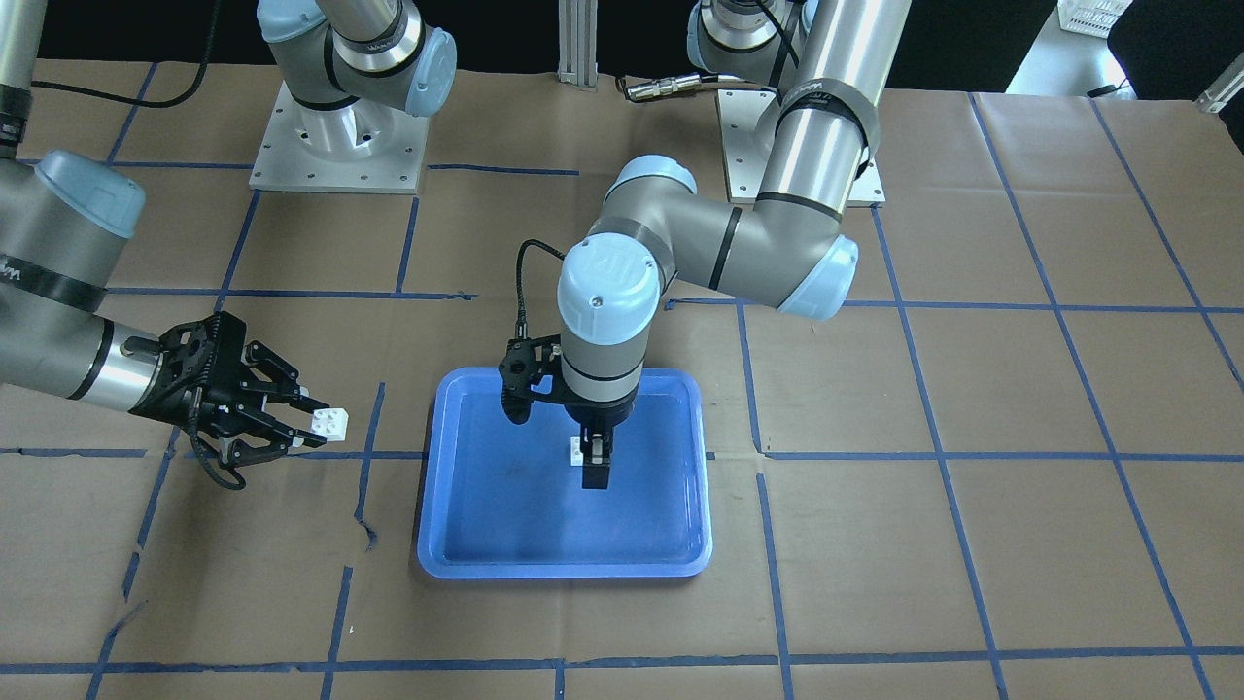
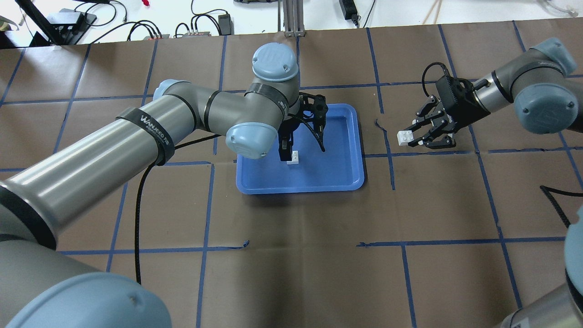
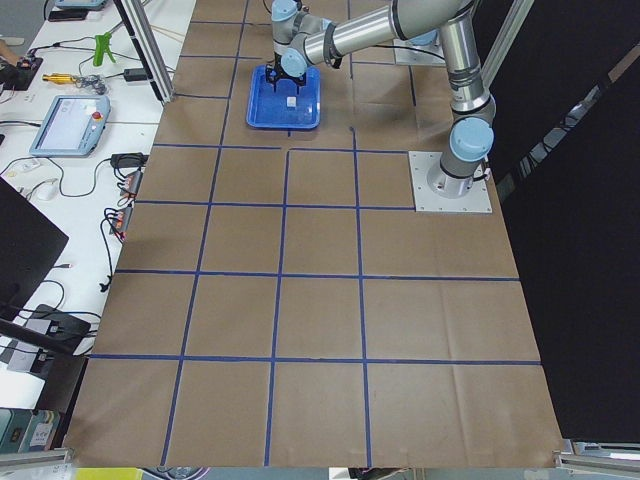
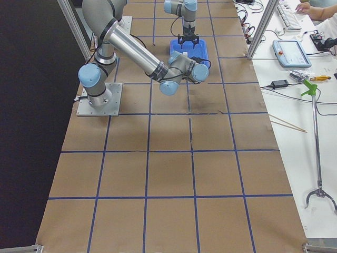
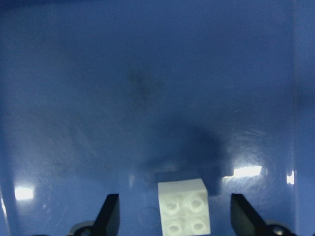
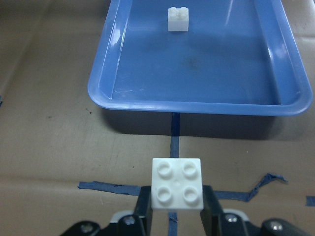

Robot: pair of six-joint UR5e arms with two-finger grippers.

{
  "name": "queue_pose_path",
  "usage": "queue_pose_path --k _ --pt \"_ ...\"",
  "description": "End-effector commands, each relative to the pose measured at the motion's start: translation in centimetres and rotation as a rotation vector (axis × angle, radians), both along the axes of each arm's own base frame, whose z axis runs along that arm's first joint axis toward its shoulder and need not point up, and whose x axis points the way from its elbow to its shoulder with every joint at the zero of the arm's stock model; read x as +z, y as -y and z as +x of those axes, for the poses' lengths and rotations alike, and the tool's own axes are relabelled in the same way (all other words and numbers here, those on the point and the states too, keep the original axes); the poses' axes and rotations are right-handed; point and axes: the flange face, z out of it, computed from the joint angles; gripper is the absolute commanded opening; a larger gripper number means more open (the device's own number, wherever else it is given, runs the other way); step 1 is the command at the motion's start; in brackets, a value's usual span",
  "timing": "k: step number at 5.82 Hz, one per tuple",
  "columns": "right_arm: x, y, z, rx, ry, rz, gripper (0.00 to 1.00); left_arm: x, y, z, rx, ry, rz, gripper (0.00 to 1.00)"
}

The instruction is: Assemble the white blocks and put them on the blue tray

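The blue tray (image 1: 564,570) lies mid-table; it also shows in the overhead view (image 2: 347,183). One white block (image 1: 577,449) sits studs-up on the tray floor (image 5: 147,73). My left gripper (image 1: 595,472) points straight down over it. In the left wrist view its fingers (image 5: 111,214) stand wide apart on either side of that block (image 5: 183,206), so it is open. My right gripper (image 2: 411,139) is shut on the second white block (image 2: 404,137), held above the paper beside the tray. Its studs face the right wrist camera (image 6: 177,189).
Brown paper with blue tape lines (image 2: 300,246) covers the table. The two arm bases (image 1: 335,146) stand at the robot's edge. Cables (image 2: 558,200) lie on the far side. Operator benches with tools (image 3: 70,120) run along the far side.
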Motion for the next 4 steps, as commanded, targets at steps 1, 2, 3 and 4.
queue_pose_path --k 1,2,3,4 --pt "0.3 0.2 6.3 0.013 -0.017 0.034 0.31 9.3 -1.7 5.6 0.105 0.000 0.015 0.93" --pt "0.6 0.6 10.0 -0.014 -0.019 0.021 0.30 14.7 -4.3 8.3 0.160 0.001 0.026 0.93" --pt "1.1 0.5 13.7 -0.018 -0.004 0.014 0.30 18.6 -6.4 10.2 0.303 -0.012 -0.008 0.93" --pt "1.3 0.1 18.1 -0.045 0.009 0.004 0.30 20.7 -6.4 12.8 0.503 -0.030 -0.044 0.93"
